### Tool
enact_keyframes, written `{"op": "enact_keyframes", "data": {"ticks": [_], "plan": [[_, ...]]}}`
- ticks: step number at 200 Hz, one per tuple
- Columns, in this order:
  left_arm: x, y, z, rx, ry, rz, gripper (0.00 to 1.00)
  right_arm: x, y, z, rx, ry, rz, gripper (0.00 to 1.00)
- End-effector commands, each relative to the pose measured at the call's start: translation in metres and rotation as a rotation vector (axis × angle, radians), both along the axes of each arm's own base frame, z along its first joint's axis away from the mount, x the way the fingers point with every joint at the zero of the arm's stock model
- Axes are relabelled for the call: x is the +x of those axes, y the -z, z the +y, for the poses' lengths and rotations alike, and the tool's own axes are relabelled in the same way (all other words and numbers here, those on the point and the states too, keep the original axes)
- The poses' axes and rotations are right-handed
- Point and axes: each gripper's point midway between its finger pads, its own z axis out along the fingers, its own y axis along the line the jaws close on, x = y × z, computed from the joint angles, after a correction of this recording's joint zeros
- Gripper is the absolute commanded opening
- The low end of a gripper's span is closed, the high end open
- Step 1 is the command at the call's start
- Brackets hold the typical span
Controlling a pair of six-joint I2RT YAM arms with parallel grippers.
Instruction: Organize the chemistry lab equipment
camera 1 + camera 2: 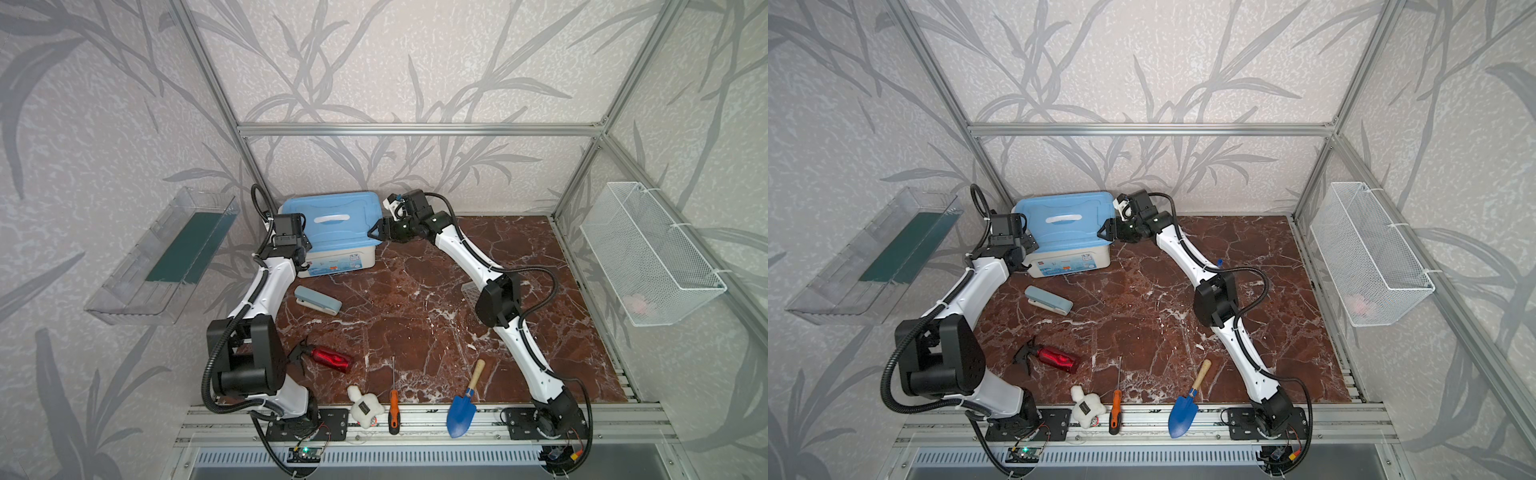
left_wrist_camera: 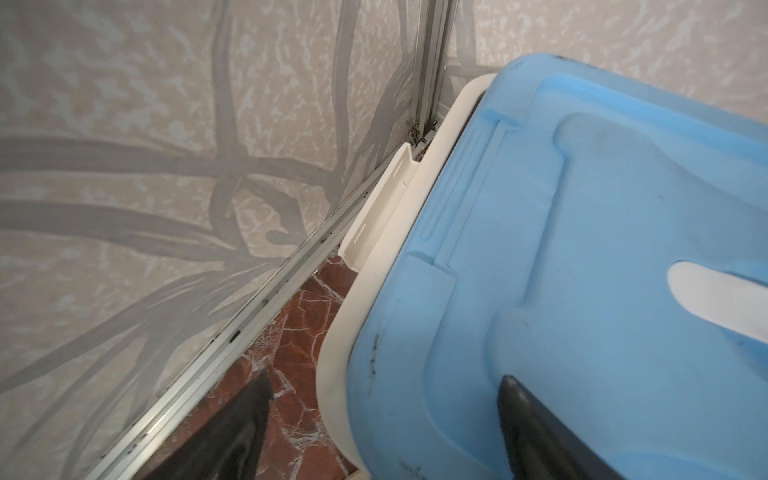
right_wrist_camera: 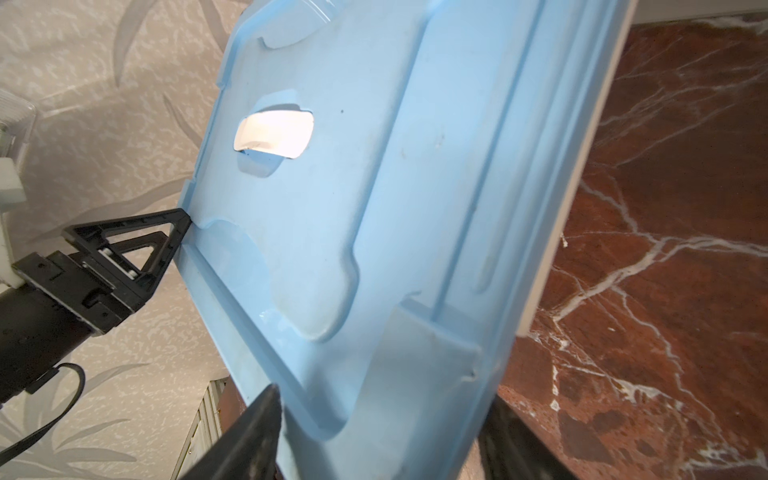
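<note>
Top views: left gripper (image 1: 304,251), right gripper (image 1: 374,235), fingers spread, flanking blue-lidded box (image 1: 345,232); stapler (image 1: 318,302) nearby.

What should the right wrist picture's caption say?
Right gripper straddles one end of the blue lid; left gripper at the other end.

The box lid (image 1: 332,220) is pale blue plastic, matt and scuffed with dark marks; the box body (image 1: 345,264) beneath is glossy white plastic. The tabletop (image 1: 415,316) looks like polished red-brown marble. Right of centre, the grid rack (image 1: 468,291) is clear plastic. Along the bottom edge, the trowel (image 1: 460,419) has a glossy blue blade and bare wooden handle, and the toy (image 1: 365,409) is white plush. The frame (image 1: 415,129) is brushed aluminium.
</note>
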Motion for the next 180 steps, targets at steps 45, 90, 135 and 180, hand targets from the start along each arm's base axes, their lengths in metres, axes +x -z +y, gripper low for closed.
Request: {"op": "enact_keyframes", "data": {"ticks": [45,90,135,180], "plan": [[0.001,0.044,-0.021,0.0,0.042,0.162,0.71,0.025,0.031,-0.04,-0.198,0.179,-0.012,0.69],[-0.004,0.044,-0.012,0.04,-0.037,0.182,0.84,0.014,0.015,-0.002,0.033,0.028,0.037,0.75],[0.009,0.026,-0.011,0.052,-0.019,0.122,0.99,0.016,-0.012,0.001,0.145,0.003,-0.014,0.91],[0.033,0.031,-0.02,-0.001,0.062,0.041,0.99,0.025,-0.008,-0.005,0.139,0.014,-0.003,0.89]]}}
